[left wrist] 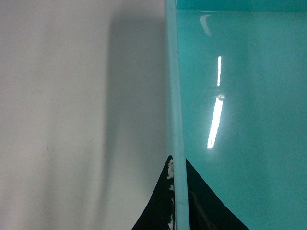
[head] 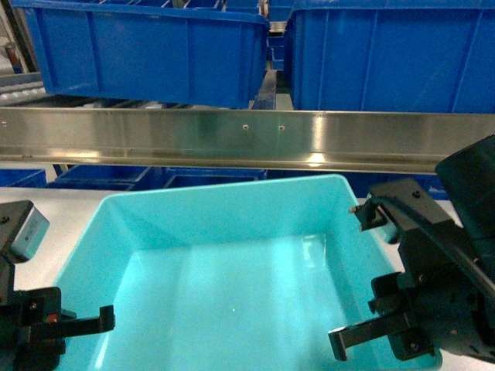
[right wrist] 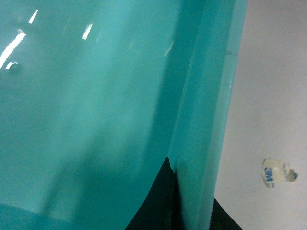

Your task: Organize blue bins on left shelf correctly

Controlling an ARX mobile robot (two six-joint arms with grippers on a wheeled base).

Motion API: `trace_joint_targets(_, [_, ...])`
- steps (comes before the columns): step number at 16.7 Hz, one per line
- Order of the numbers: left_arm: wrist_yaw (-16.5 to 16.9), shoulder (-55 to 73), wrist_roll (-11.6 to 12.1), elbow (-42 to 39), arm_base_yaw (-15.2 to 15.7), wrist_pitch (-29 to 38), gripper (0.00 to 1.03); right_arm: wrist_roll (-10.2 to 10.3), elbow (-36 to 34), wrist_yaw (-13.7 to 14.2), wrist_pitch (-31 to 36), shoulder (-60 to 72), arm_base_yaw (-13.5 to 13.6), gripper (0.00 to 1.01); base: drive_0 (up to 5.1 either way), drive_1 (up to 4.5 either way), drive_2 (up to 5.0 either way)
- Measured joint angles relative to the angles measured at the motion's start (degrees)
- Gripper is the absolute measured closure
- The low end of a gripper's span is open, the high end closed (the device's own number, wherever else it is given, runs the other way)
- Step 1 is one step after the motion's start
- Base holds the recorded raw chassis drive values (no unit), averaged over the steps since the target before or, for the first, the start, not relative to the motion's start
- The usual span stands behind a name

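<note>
A large turquoise tub [head: 232, 263] fills the lower middle of the head view, sitting on a white tabletop [head: 66, 205] just below the stainless-steel beam [head: 247, 139] of the shelf that crosses the frame. Above the beam, two dark royal-blue bins [head: 155, 50] stand side by side on the rack, and more blue bins show beneath it. The left gripper [head: 77, 323] sits at the lower left, at the tub's left wall; the left wrist view shows its dark fingers [left wrist: 201, 206] straddling the pale rim [left wrist: 175, 120], clamped on the tub. The right gripper [head: 371, 340] at the lower right likewise grips the right wall, one finger [right wrist: 158, 201] inside and one outside. A small scrap of 3M tape [right wrist: 278, 173] lies on the table at the right.
</note>
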Motion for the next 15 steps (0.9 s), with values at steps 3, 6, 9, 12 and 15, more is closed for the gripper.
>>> trace_joint_targets(3, [0.4, -10.7, 3.1, 0.6, 0.2, -5.8, 1.01, -0.6, -0.6, -1.6, -1.5, -7.2, -1.5, 0.99, 0.0, 0.00, 0.0])
trace_joint_targets(6, [0.3, -15.0, 4.8, 0.6, 0.0, -6.2, 1.01, -2.4, -2.9, -2.2, 2.1, -12.0, -1.9, 0.99, 0.0, 0.00, 0.0])
trace_joint_targets(9, [0.5, -14.8, 4.8, 0.6, -0.1, -6.5, 1.01, -2.9, -3.1, -2.2, 1.9, -12.0, -1.9, 0.99, 0.0, 0.00, 0.0])
trace_joint_targets(12, [0.5, -14.8, 4.8, 0.6, -0.1, -6.5, 1.01, -2.9, -3.1, -2.2, 1.9, -12.0, -1.9, 0.99, 0.0, 0.00, 0.0])
trace_joint_targets(15, [0.7, -14.7, 4.8, 0.7, -0.1, -6.3, 1.01, -2.9, -3.1, -2.2, 1.9, -12.0, -2.1, 0.99, -3.2, -1.45, 4.9])
